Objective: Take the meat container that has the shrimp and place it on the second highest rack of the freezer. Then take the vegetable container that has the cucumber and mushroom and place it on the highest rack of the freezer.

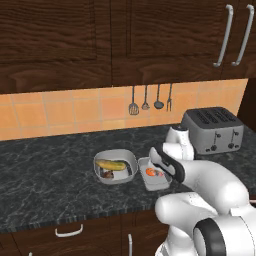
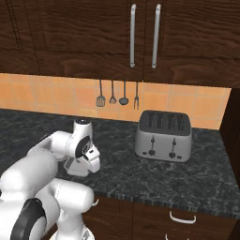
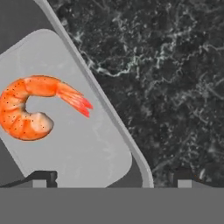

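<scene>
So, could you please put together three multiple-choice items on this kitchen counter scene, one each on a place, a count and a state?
1. Where does the small rectangular grey metal tray stand relative to the rounder grey metal bowl?
A. right beside it, on the toaster's side
B. stacked inside it
C. on top of the toaster

2. How many utensils hang on the orange tiled wall?
A. two
B. four
C. six

3. How do the robot's jaws stand?
A. shut on the shrimp
B. shut on the tray's rim
C. open, holding nothing

Answers: 1 A, since the tray sits between the bowl and the silver four-slot toaster. 2 B, four hanging utensils are countable. 3 C, the fingertips stand wide apart, one over the tray's floor, away from the curled orange shrimp.
</scene>
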